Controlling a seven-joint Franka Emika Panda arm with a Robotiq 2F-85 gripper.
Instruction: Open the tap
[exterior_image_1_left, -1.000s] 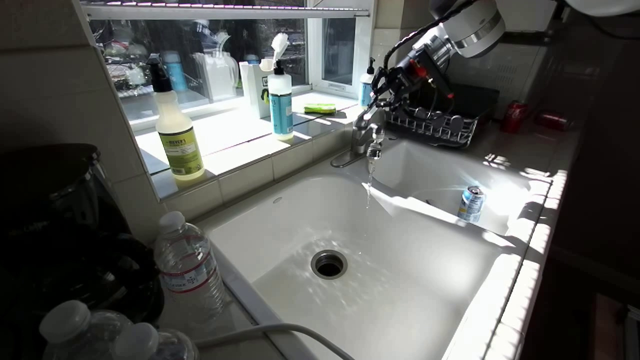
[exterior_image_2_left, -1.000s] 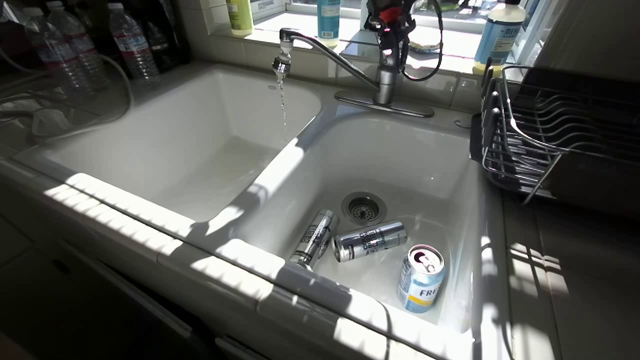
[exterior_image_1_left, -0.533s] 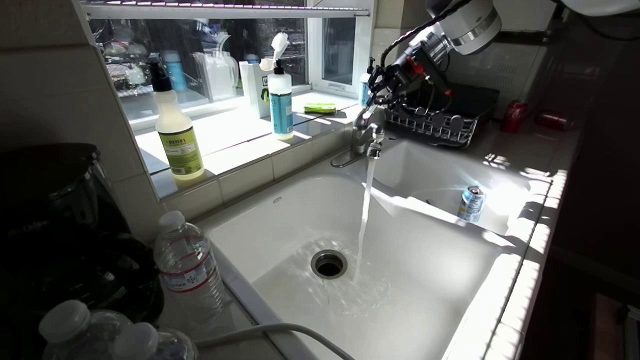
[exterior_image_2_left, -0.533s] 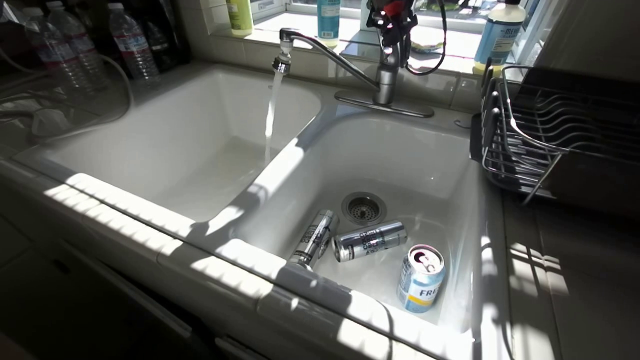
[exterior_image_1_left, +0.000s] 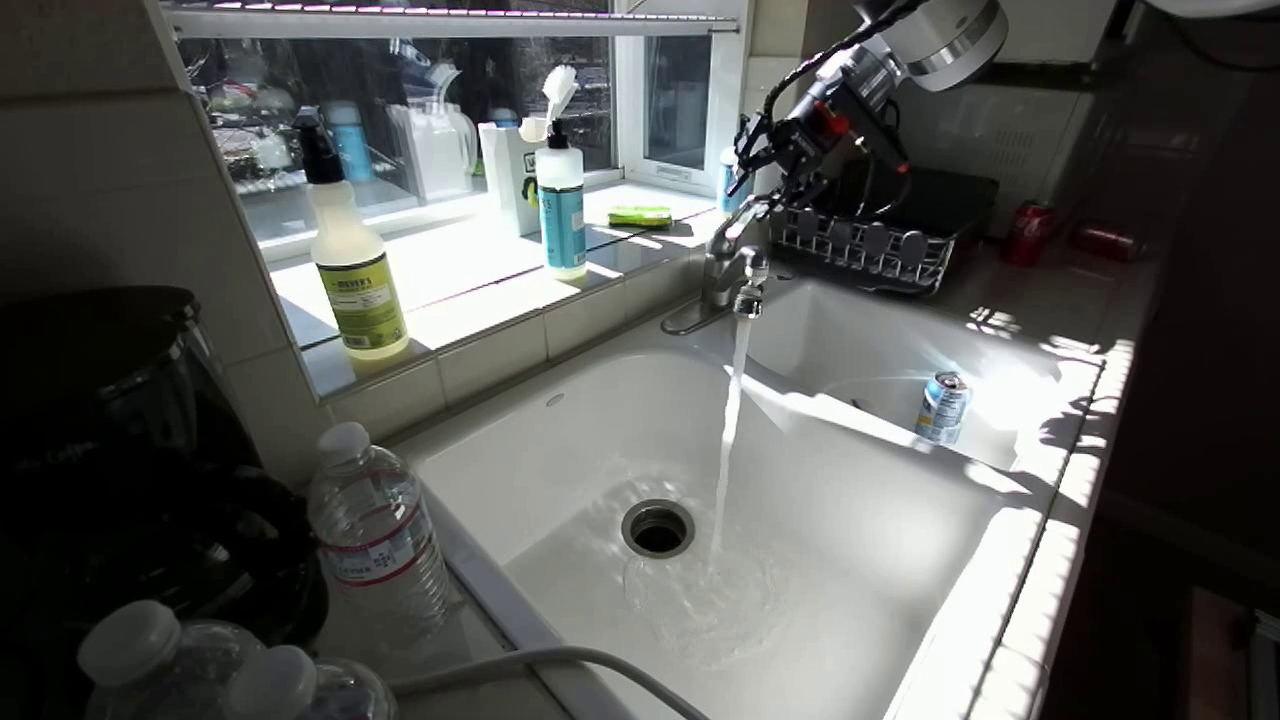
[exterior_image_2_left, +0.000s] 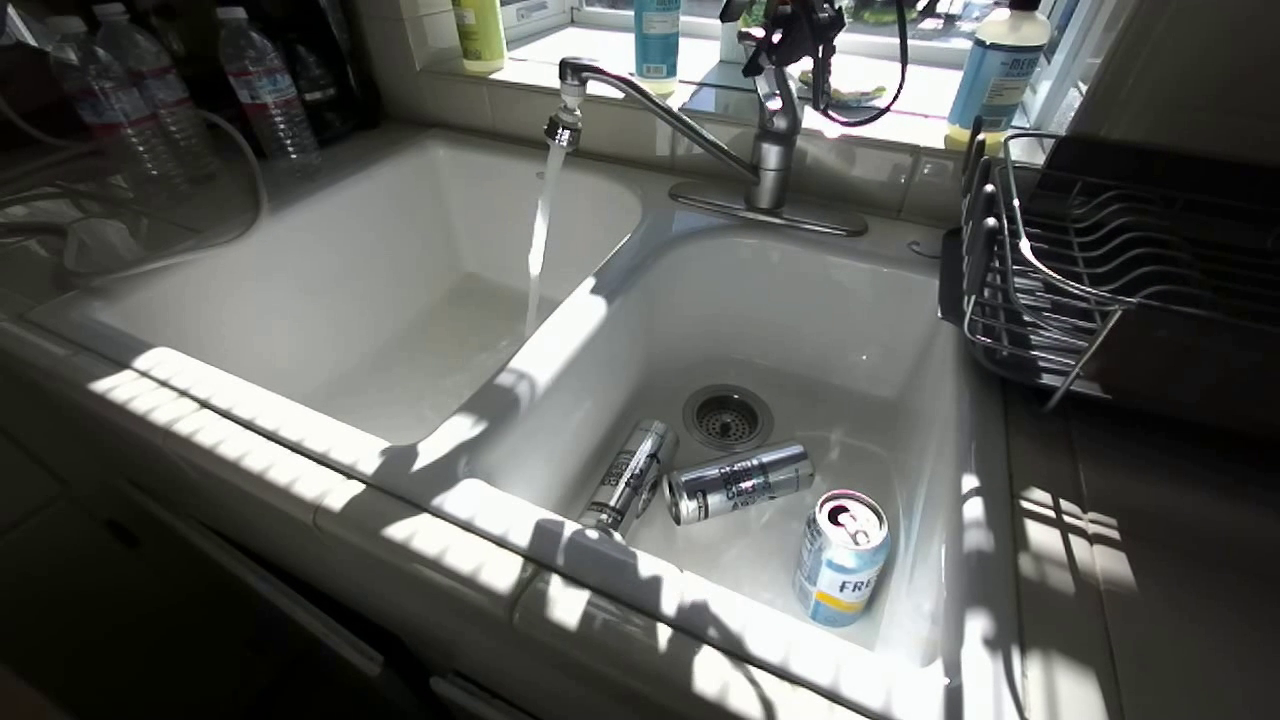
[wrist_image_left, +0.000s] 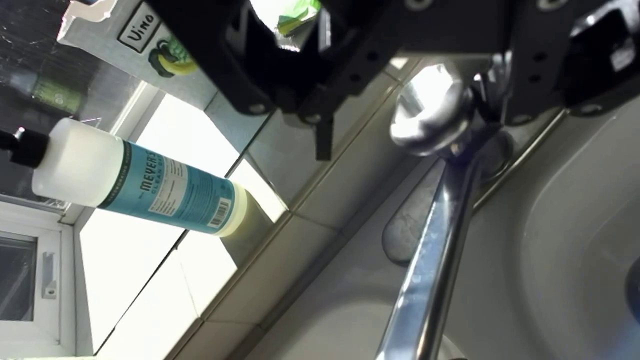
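tap (exterior_image_2_left: 770, 165): on back edge of double sink (exterior_image_2_left: 800, 285); water (exterior_image_1_left: 731, 425) running into basin (exterior_image_1_left: 545, 470). gripper (wrist_image_left: 407, 122): spread apart, nothing held; contact with handle (exterior_image_2_left: 777, 100) unclear. step: turning on, seemingly finished. next: probably lift clear without nudging handle.

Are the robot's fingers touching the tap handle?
Cannot tell: no view shows it plainly; in an exterior view the fingers overlap the tap handle, hiding any gap.

Tap spout (wrist_image_left: 431, 270), far end beyond the wrist view's lower edge
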